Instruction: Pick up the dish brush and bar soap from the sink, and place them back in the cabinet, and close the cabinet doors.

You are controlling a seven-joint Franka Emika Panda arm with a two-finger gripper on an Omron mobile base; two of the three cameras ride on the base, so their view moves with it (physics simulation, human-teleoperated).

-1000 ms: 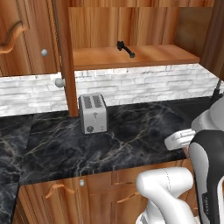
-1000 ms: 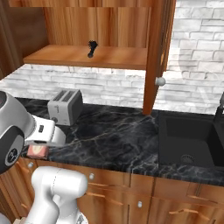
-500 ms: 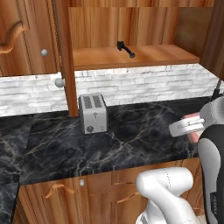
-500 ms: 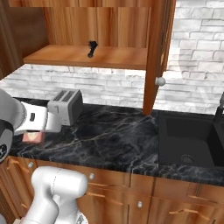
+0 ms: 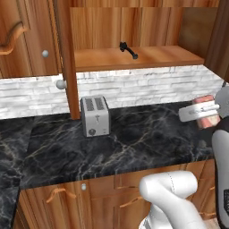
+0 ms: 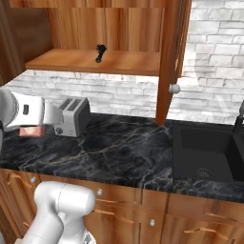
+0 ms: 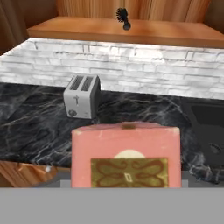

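1. Judging by its blocky shape, the bar soap (image 7: 126,155) looked stiff and light but probably slick on its smooth faces, so a squeeze across its two flat sides, near the middle, seemed the safest hold.
2. The gripper (image 5: 202,112) had its jaws set fairly wide and closed on the soap, which sat between them; the hand view showed the block right at the fingertips, in the air above the black marble counter (image 5: 134,143).
3. The soap was a pinkish-red rectangular block with a paler top edge and a brownish patterned label on the face toward the hand camera.
4. The dish brush (image 5: 127,50) lay on the wooden shelf of the cabinet (image 6: 95,62), slim and black, well apart from the soap.
5. The cabinet doors (image 6: 169,57) stood open, one edge-on with its round silver knob.
6. The sink (image 6: 209,152) was off to the robot's right, and a toaster (image 5: 95,116) stood on the counter below the shelf.
7. What remained, as I judged it, was lifting the soap to the shelf and shutting the doors.
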